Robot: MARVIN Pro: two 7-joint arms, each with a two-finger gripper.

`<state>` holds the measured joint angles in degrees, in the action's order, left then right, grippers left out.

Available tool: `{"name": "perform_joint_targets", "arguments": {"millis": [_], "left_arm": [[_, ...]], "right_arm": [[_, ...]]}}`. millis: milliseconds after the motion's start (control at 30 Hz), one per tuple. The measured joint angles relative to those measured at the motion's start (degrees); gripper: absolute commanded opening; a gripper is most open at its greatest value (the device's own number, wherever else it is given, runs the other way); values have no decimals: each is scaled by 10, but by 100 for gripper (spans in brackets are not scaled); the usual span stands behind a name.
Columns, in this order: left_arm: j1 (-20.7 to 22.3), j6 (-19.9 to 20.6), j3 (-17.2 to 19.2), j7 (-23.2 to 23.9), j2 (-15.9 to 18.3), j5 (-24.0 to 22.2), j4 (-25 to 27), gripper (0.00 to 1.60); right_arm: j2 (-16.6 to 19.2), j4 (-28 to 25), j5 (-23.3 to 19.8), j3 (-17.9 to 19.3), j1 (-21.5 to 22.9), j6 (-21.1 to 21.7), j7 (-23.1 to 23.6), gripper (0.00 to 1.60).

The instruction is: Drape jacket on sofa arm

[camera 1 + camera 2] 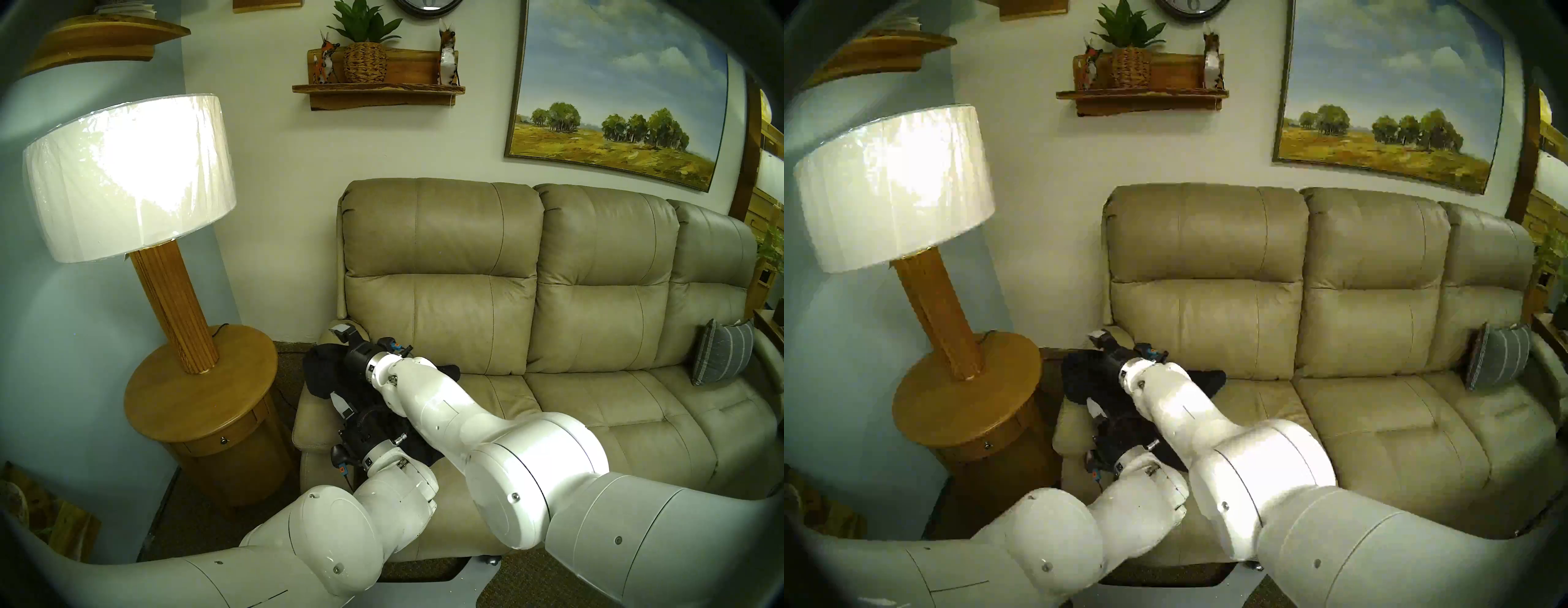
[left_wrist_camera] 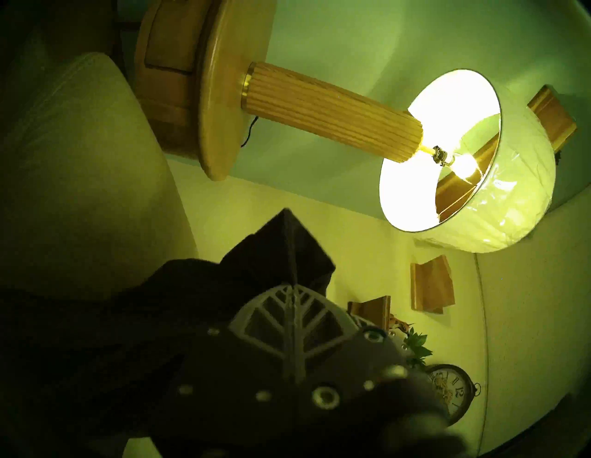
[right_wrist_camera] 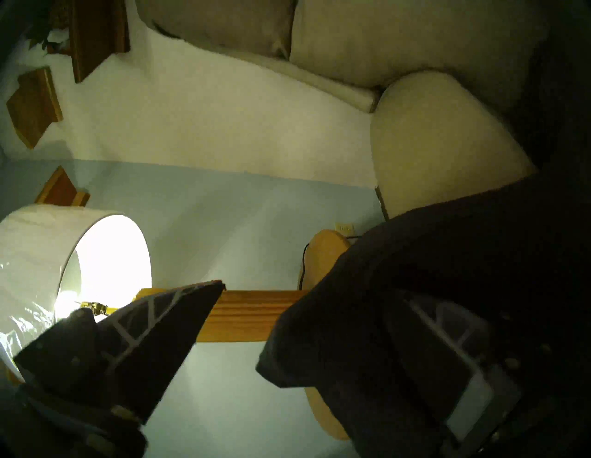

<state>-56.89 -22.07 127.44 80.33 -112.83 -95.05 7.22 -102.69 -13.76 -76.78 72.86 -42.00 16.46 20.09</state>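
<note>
The black jacket [image 1: 322,369] lies bunched over the beige leather sofa arm [image 1: 312,429] at the sofa's left end, with one part trailing onto the seat. My left gripper [image 1: 341,407] is over the arm's middle, shut on a fold of the jacket [image 2: 281,249]. My right gripper [image 1: 339,339] is at the arm's far end, open. Jacket fabric [image 3: 447,256] hangs over one of its fingers, and the other finger [image 3: 160,335] is bare. Both arms hide much of the jacket. The sofa arm also shows in the wrist views [image 2: 80,176] [image 3: 441,137].
A round wooden side table [image 1: 199,399] with a lit lamp [image 1: 127,170] stands close to the left of the sofa arm. A grey striped pillow [image 1: 721,356] leans at the sofa's right end. The seat cushions [image 1: 594,407] are bare, except for the jacket on the left one.
</note>
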Motion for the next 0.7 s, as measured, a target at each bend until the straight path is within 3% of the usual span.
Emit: {"name": "perform_joint_targets", "arguments": {"millis": [300,700], "left_arm": [[14,-15,18,14,-13,-19,9,0],[25,-42,49,-11,-18,-49,35,0]], "right_arm": [[56,-6,-31,53,5,7,21,160],[94,-10,-44,78,3,47,33,160]]}}
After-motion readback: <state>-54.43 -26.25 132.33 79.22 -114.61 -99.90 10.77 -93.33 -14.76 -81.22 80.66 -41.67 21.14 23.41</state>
